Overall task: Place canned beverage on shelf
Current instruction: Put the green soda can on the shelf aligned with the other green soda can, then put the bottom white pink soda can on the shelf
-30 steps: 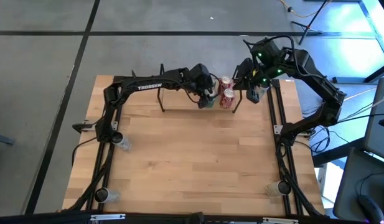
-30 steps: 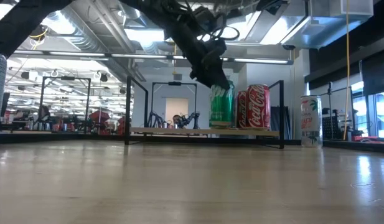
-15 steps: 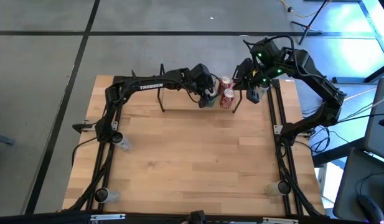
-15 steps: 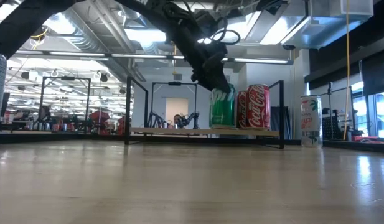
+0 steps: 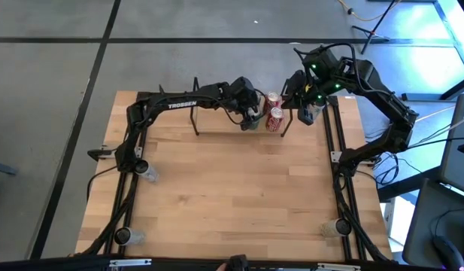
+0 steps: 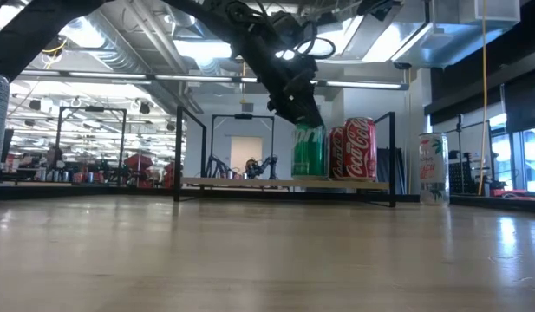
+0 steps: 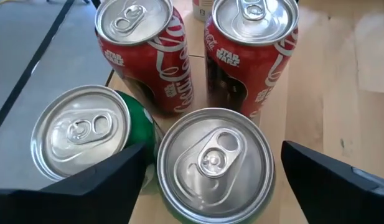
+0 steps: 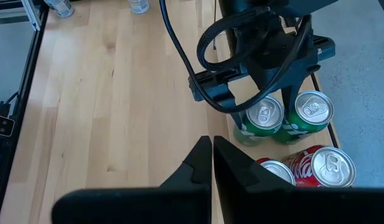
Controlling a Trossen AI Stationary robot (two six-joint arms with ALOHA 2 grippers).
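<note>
Now I'm watching the green can (image 7: 215, 165) standing upright on the shelf (image 6: 232, 181), tucked just beside a second green can (image 7: 79, 135) and just to the left of two red cola cans (image 7: 254, 46), all four bunched at the shelf's right end. My left gripper (image 7: 210, 171) is straddling that can from above, its fingers (image 7: 111, 171) spread wide on either side with daylight showing between pad and can, so I'm reading it as let go rather than squeezing. What I'm worrying about is the lift-off: the near finger is sitting almost against the neighbouring green can, and any sideways drift as I'm pulling up could be nudging it, or dragging the placed can into the red pair and toppling the cluster off the narrow board. I'm also eyeing the cable loops hanging by the wrist, which could snag a rim. My right gripper (image 8: 211, 163) is hovering close by above the shelf's end, fingers pressed together and empty, near enough that I'm keeping the arms apart. A lone white can (image 6: 433, 168) is standing off the shelf.
</note>
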